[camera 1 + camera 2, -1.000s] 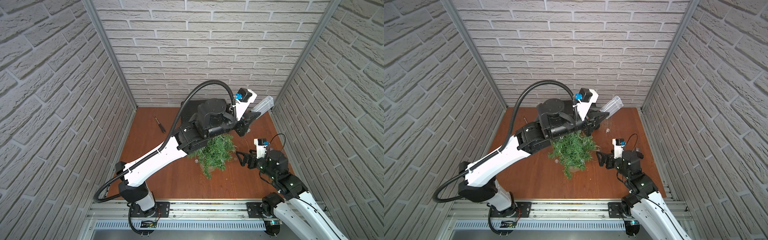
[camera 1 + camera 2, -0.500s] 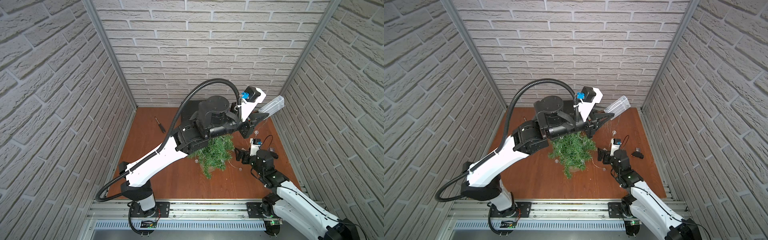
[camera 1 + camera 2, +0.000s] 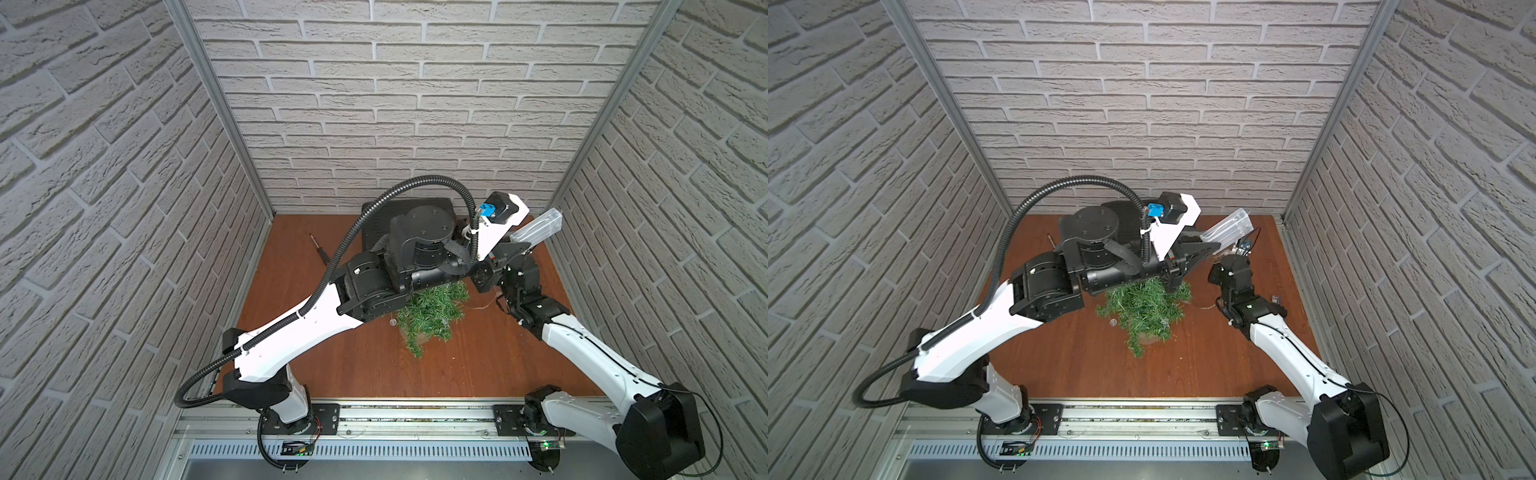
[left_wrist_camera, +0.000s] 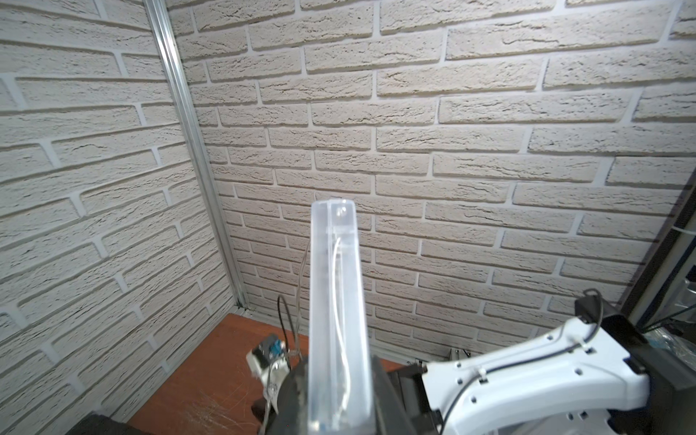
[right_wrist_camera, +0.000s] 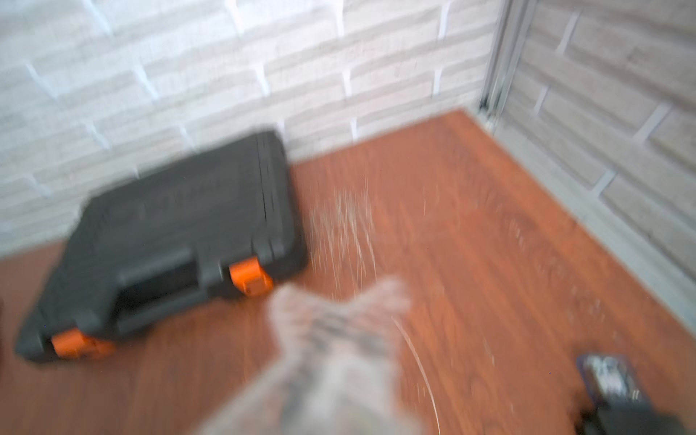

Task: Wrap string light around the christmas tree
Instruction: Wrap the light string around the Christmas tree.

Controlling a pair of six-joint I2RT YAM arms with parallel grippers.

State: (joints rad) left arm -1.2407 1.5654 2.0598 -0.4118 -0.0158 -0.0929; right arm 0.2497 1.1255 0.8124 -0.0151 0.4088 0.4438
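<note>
**A:** Where is the string light?

**B:** Its clear battery box is up in the air near the back right corner, clamped in the left tool. A thin wire lies on the table, just right of the christmas tree.

**A:** And the tree?

**B:** It's mid-table, partly under the left arm, with a small clear bulb beside it.

**A:** What about the right tool?

**B:** Its fingers are together, below the box. The wrist view is blurred, so I cannot tell whether it pinches the wire.
</note>
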